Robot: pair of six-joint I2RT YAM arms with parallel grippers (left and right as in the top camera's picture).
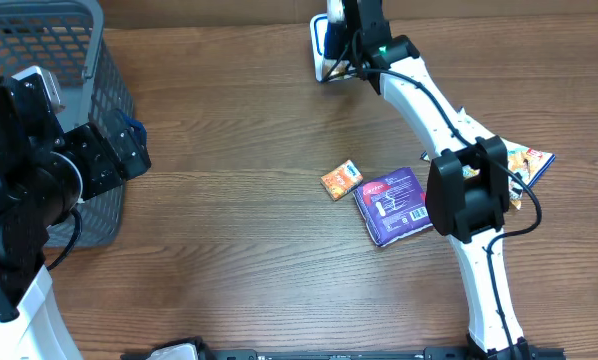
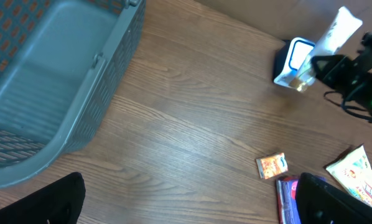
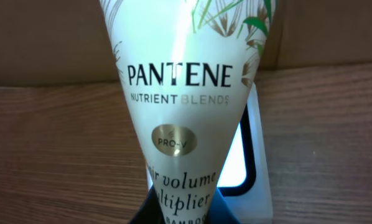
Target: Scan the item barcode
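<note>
A cream Pantene tube (image 3: 180, 93) fills the right wrist view. My right gripper (image 3: 181, 214) is shut on its lower end. The tube (image 2: 336, 31) is held up just in front of the white barcode scanner (image 3: 260, 155), whose window glows behind it. In the overhead view the scanner (image 1: 322, 55) stands at the table's far edge with the right gripper (image 1: 354, 30) over it. No barcode shows on the side of the tube that I see. My left gripper (image 2: 189, 202) stands open and empty above bare table, beside the basket.
A grey mesh basket (image 1: 79, 60) sits at the far left. An orange packet (image 1: 341, 180) and a purple packet (image 1: 394, 205) lie mid-table. A snack pouch (image 1: 534, 160) lies partly under the right arm.
</note>
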